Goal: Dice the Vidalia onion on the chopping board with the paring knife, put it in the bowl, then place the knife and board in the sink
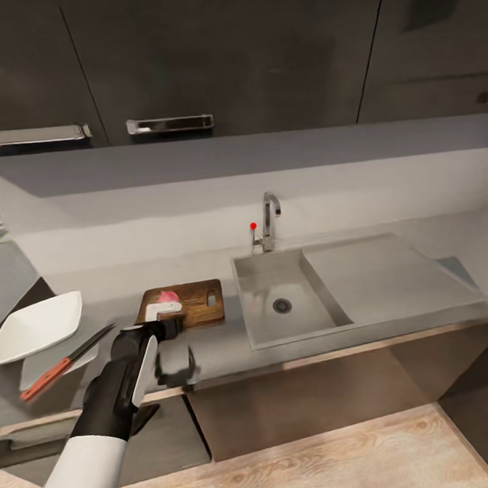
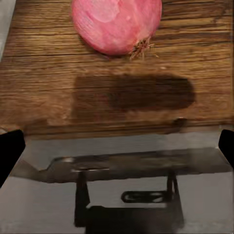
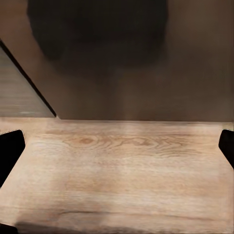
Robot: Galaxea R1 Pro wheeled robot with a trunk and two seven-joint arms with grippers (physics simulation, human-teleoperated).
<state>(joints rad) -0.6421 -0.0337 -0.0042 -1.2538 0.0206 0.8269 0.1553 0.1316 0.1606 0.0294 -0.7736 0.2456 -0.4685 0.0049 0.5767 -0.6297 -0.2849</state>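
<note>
Left gripper (image 1: 173, 349) hovering over the desk (image 1: 222, 347) front edge, just in front of the chopping board (image 1: 194, 306). Fingers (image 2: 9, 151) spread wide, holding nothing; tips seen at both edges of the left wrist view.
Vidalia onion (image 2: 117, 24) resting on the board, pink, root end toward the gripper; also visible from the head camera at the board's left part (image 1: 168, 299).
Board lying flat on the desk, just left of the sink (image 1: 293, 320), slot handle toward the sink.
Sink basin bare down to the drain, faucet (image 1: 270, 220) behind it.
Bowl (image 1: 38, 325) at far left, tilted, well apart from the board.
Paring knife (image 1: 63, 362) lying beside the bowl, orange handle toward the desk front, blade pointing toward the board.
Right gripper (image 3: 117, 146) aimed at wood floor (image 3: 122, 170) and dark cabinet front (image 3: 146, 73); fingers (image 3: 9, 151) wide apart, nothing between them.
</note>
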